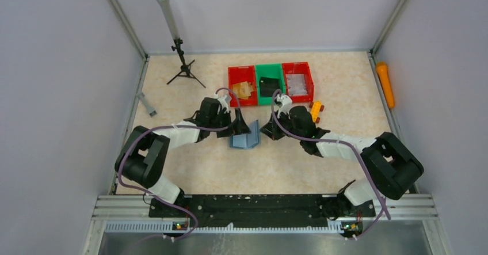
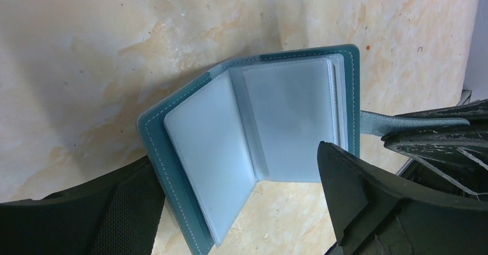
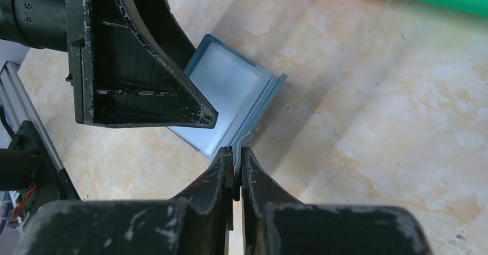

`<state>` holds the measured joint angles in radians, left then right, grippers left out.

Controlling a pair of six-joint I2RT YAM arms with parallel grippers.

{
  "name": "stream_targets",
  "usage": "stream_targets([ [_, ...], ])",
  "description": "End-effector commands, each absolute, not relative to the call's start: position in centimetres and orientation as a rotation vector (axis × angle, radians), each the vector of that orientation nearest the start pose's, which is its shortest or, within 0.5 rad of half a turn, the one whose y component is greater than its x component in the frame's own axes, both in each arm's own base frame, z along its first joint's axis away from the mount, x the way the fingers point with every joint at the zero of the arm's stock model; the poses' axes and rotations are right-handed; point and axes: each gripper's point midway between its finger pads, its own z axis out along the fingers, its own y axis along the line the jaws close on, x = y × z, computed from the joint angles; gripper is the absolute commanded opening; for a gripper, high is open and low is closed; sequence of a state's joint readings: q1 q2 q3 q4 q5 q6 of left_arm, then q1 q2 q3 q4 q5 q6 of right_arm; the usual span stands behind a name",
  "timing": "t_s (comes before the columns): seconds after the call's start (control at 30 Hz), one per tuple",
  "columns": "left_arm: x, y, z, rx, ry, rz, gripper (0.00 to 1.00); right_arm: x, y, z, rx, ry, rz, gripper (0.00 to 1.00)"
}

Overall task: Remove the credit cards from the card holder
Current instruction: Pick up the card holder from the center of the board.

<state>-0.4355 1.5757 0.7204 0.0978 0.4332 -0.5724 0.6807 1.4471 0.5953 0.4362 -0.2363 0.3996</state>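
Slate-teal flat folding card holder (image 1: 244, 140) lies open on the beige marbled tabletop (image 1: 322, 157) btwn the 2 arms, frosted sleeves (image 2: 288, 117) up. Its small closure tab (image 2: 380, 122) is pinched tight by the right gripper (image 3: 236, 154); the left gripper (image 1: 240, 126) hangs over it, jaws spread wide, holding nothing. Risk: the tab is a thin hold, so tugging a sleeve could slip it free or flop the holder shut. Can't tell if cards sit inside.
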Motion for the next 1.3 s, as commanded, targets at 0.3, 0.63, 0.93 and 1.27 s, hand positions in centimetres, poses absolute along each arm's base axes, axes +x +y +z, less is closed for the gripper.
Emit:
stream_targets([
  [0.3, 28.6, -25.5, 5.0, 0.163, 2.477, -1.012, 0.99, 27.1, 31.4, 11.3, -0.506, 1.98, 1.018, 0.0],
  [0.63, 28.4, -25.7, 4.6, 0.174, 2.497, -1.03, 0.99, 27.3, 31.5, 10.6, -0.504, 2.009, 1.009, 0.0],
  [0.93, 28.4, -24.8, 2.4, 0.166, 2.619, -0.882, 0.99, 27.4, 31.4, 10.7, -0.497, 1.998, 1.0, 0.0],
  [1.27, 28.6, -24.1, 1.5, 0.148, 2.671, -0.754, 0.94, 27.7, 30.9, 11.0, -0.469, 1.993, 0.969, 0.0],
])
